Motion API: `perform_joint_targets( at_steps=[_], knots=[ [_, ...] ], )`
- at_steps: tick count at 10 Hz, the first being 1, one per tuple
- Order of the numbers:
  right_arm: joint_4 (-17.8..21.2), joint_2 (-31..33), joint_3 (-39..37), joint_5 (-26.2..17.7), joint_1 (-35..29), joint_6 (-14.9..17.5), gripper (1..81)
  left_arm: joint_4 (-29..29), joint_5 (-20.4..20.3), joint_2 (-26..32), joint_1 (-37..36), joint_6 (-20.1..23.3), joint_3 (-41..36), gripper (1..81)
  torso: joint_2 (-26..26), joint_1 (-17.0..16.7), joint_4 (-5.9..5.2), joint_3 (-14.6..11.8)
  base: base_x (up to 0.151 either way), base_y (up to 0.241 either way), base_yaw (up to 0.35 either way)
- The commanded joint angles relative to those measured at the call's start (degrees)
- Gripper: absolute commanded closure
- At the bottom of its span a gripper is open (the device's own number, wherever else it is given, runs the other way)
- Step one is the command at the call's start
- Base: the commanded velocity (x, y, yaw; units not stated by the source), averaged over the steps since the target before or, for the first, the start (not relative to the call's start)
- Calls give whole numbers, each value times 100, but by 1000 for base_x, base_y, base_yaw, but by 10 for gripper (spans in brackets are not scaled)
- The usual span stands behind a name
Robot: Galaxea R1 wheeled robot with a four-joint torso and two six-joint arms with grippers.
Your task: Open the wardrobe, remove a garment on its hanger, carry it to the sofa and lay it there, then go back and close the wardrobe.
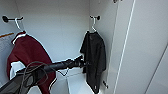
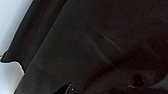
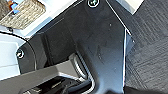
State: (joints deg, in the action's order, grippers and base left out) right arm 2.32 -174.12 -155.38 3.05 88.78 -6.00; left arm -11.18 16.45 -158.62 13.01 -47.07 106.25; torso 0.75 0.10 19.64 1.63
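- Head view: wardrobe (image 1: 62,30) open, white inside; its door (image 1: 147,50) swung out, taking up the right of frame.
- Black garment (image 1: 94,60) hangs centre-right on a pale hanger (image 1: 93,26), hook over a dark wall peg (image 1: 97,17) near the top, close to the wardrobe's right inner wall.
- Fabric limp, bottom hem reaching low toward the wardrobe floor (image 1: 77,85).
- Maroon jacket (image 1: 27,57) w/ white trim hangs at left of frame on a 2nd hanger (image 1: 18,25), from its own peg (image 1: 5,18) at upper left.
- Left arm (image 1: 45,68) comes in from lower left, cables looped on it, stretched toward the garment.
- Left hand (image 1: 83,62) sits right at the garment's left edge, about mid-height; touching or just beside it. Can't tell if fingers are spread or pinching cloth.
- Left wrist view: black fabric very close up, w/ folds; white wardrobe surface at one edge.
- Right wrist view: dark carpet floor (image 3: 150,50), woven basket (image 3: 23,13) at a corner; right hand's state can't be told.
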Motion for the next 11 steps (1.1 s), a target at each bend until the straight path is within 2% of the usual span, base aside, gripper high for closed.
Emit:
perform_joint_targets(
  at_steps=[1, 4, 6, 7, 11],
  knots=[
    [50, -11, 27, -314, -286, 2, 10, -7, -98, -109, -1366, -400, 168, 10, 0, 0, 0, 0, 0, 0, 0],
    [50, -11, 9, -314, -286, 2, 10, -7, -238, -188, -1621, -1287, 344, 10, 0, 0, 0, 0, 0, 0, 0],
    [50, -11, 9, -322, -277, 2, 10, -7, -519, -196, -1735, -1938, 440, 10, 0, 0, 0, 0, 0, 0, 0],
    [50, -11, 9, -323, -277, 2, 10, -33, -528, -248, -1823, -2069, 466, 10, 0, 2, 0, 0, 0, 0, 0],
    [50, -20, 27, -322, -269, 2, 10, -42, -528, -416, -2235, -2070, 713, 10, -2, 2, 0, 0, 0, 0, 0]
  ],
)
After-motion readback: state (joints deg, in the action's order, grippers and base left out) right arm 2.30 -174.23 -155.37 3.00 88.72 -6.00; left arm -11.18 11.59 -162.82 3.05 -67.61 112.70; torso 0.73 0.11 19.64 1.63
